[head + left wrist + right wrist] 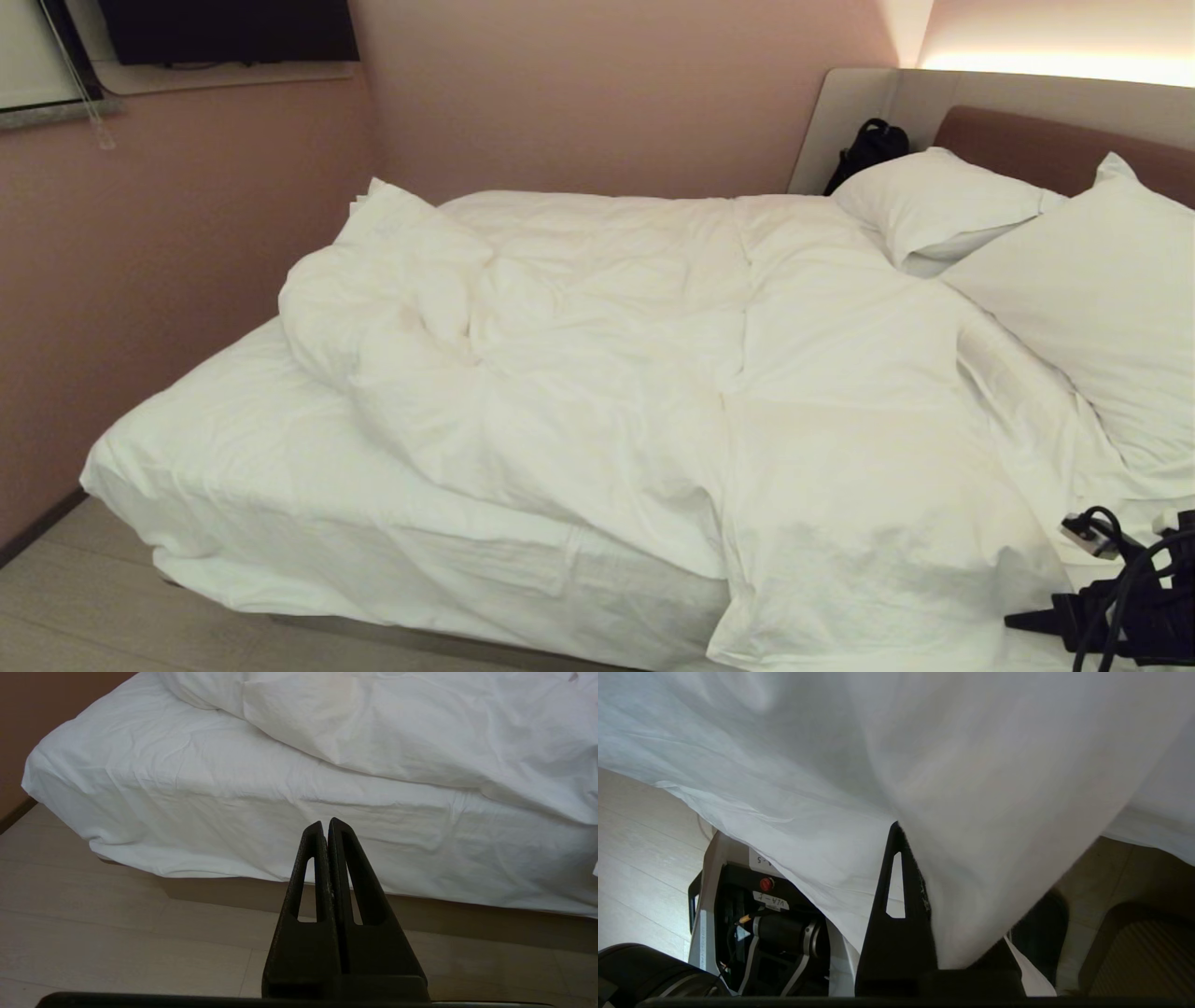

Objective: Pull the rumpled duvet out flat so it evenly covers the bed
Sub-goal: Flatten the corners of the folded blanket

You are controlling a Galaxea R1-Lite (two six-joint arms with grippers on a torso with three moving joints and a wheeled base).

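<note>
Spread lengthwise from the pillows at 2 o'clock toward the foot at 8 o'clock: thick, puffy white duvet (653, 373), wrinkled and bunched into a heap near 10 o'clock, lying across the wide low white-sheeted bed (233, 485). Left bare: a strip of taut sheet along the foot end at 8 o'clock, close beside the pink wall. Draped over the near mattress edge at 5 o'clock, one hanging corner, clenched in the right tool (920, 882), black fingers pinched on the cloth. Parked above pale wooden floor (117, 942) at the bed's near side: left tool (327, 828), fingers pressed together, grasping nothing. Propped at 2 o'clock: two plump white pillows (934, 210).
</note>
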